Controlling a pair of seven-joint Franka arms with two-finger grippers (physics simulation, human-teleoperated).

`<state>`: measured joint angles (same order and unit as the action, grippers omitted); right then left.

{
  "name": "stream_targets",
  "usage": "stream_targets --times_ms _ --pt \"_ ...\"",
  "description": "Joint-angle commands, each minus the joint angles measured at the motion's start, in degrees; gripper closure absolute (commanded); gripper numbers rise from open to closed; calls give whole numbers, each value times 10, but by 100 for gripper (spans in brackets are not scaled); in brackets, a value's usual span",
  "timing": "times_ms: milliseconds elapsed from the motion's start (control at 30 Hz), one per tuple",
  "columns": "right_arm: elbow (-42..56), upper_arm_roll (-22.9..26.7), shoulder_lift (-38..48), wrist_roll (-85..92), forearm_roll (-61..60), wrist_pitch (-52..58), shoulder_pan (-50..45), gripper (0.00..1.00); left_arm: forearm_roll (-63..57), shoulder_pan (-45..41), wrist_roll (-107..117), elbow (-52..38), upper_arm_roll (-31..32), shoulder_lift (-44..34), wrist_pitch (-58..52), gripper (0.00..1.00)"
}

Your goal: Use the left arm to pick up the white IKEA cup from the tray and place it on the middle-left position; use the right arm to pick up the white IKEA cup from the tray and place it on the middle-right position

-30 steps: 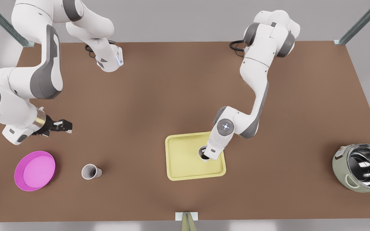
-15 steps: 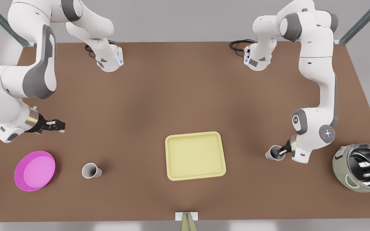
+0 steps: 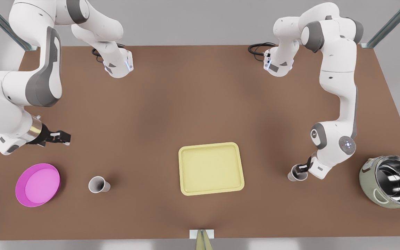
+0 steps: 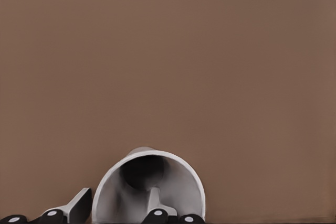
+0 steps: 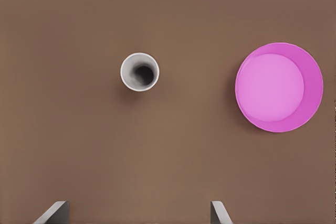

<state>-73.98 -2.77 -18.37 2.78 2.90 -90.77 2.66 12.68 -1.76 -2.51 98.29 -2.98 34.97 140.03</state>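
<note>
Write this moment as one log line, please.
left pincer: partly open, astride wall of white cup | right pincer: open, waits near second cup and pink dish | tray: holds no cup

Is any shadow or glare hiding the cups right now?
Front view: soft shadow beside the free cup, bright reflections in the steel pot. Left wrist view: near cup dark inside, rim clear, left gripper open astride its wall. Right wrist view: free cup evenly lit, ahead of the open right gripper.
</note>
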Motion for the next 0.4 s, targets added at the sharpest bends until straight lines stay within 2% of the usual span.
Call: stream_targets --times_ms 0,33,67,100,133,167,200,367 --pt "1 0 1 -10 1 -5 2 0 -30 0 -120 -4 -3 -21 -24 0" --pt "2 3 1 -8 2 -9 2 0 -35 -1 -118 -14 -8 -51 -89 0" --pt "11 22 2 -5 1 -9 3 0 -113 -4 -55 -67 -4 -89 -228 0" --pt "12 14 1 -10 1 -9 2 0 -111 -6 -43 -150 -4 -97 -366 0" --pt "12 14 1 -10 1 -9 2 0 -104 -6 -10 -171 -4 -124 -434 0" --pt "12 15 1 -11 1 -9 2 0 -93 -6 61 -171 -1 -177 -465 0" --pt "12 18 1 -9 1 -9 2 0 -93 -6 83 -175 10 -197 -501 0" --pt "12 14 2 -12 -2 -8 2 0 -82 -6 84 -185 18 -198 -509 0"
